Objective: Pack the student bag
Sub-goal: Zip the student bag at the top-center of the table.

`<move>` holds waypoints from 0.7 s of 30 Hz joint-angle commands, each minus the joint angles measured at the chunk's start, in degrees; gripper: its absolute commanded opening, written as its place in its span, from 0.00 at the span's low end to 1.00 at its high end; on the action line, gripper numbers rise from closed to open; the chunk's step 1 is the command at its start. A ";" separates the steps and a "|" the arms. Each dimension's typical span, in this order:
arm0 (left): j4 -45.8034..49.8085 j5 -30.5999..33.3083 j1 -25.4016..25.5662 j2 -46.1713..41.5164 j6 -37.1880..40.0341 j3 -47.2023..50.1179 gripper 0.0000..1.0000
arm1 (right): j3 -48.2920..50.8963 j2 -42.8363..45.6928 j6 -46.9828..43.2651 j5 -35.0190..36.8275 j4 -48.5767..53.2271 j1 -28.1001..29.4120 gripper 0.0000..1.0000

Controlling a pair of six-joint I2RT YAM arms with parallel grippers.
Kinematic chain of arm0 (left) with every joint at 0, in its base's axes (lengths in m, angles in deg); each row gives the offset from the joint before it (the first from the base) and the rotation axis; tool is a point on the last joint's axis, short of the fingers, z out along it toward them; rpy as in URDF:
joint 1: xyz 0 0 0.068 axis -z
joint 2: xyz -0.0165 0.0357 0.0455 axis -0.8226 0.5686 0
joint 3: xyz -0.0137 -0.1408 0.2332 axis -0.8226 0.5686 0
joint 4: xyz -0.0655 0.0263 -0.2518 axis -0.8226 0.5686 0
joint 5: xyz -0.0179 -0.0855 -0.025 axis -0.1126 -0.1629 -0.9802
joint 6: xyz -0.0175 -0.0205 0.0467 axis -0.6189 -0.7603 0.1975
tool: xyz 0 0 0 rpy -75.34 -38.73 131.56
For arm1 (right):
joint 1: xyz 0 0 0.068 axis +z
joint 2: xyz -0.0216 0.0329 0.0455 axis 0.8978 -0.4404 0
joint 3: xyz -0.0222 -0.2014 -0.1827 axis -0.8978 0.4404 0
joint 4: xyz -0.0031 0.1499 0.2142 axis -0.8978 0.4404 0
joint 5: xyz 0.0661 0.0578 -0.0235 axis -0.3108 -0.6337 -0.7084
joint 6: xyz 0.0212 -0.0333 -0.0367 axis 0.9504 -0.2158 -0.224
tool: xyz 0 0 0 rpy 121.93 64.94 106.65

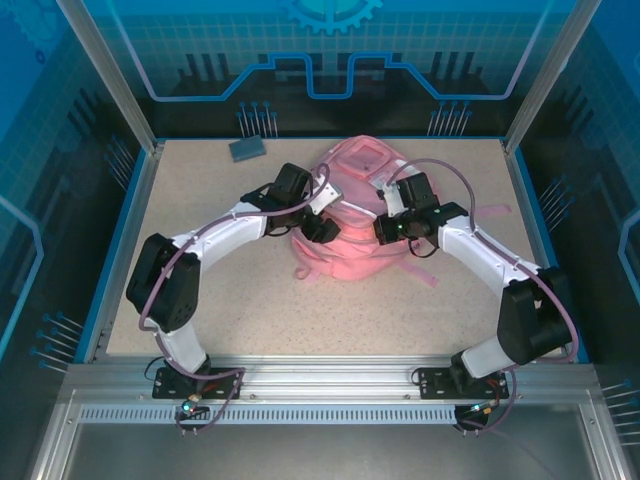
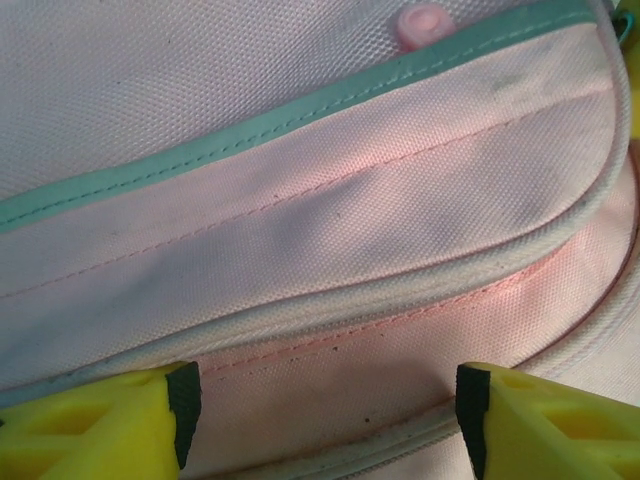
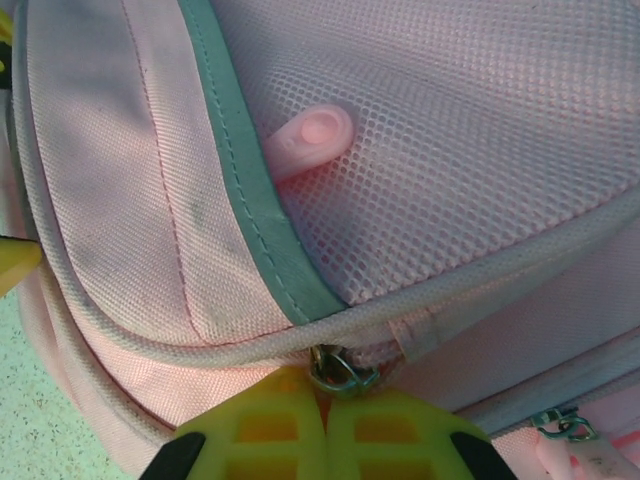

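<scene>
- Bags: one student bag (image 1: pixel 345 255), a pink backpack, lies on the far middle of the table (image 1: pixel 300 320), between the two arms.
- Grippers: two, both down on the bag near its middle, close together but apart.
- The left gripper (image 2: pixel 325 410) stands open: its two yellow fingers (image 2: pixel 110 430) are spread wide over pink fabric and hold nothing.
- The right gripper (image 3: pixel 325 425) is closed, fingers pressed together, their tips right at a metal zip ring (image 3: pixel 340 375). Whether they pinch it I cannot tell.
- Zip rings: two in the right wrist view, the second (image 3: pixel 560 422) low at the right.
- Edges: one teal binding (image 2: pixel 250 130) and one pale piping (image 2: pixel 400 290) run across the pocket. A pink rubber tab (image 3: pixel 315 135) pokes out beside the teal edge on the mesh.
- Other things: one blue-grey flat block (image 1: pixel 247 148) near the far left corner, well apart from the bag.
- Open room: bare table in front of the bag and along the left side; one strap (image 1: pixel 490 211) trails toward the right rim.
</scene>
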 commanded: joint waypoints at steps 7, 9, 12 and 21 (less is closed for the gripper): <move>1.30 -0.80 0.89 -5.36 9.71 -0.30 0.73 | -3.07 -0.89 1.54 -1.22 3.54 -1.74 0.00; 0.68 -2.71 0.75 -4.29 11.82 -0.66 0.73 | -3.24 -1.06 1.73 -1.31 3.58 -2.00 0.00; 0.51 -3.28 0.82 -0.85 13.09 -3.11 0.73 | -3.51 -1.09 1.92 -1.48 3.76 -2.10 0.00; 6.46 -9.05 0.86 8.87 16.86 -13.22 0.63 | -3.42 -0.60 1.12 -3.17 4.63 -2.14 0.00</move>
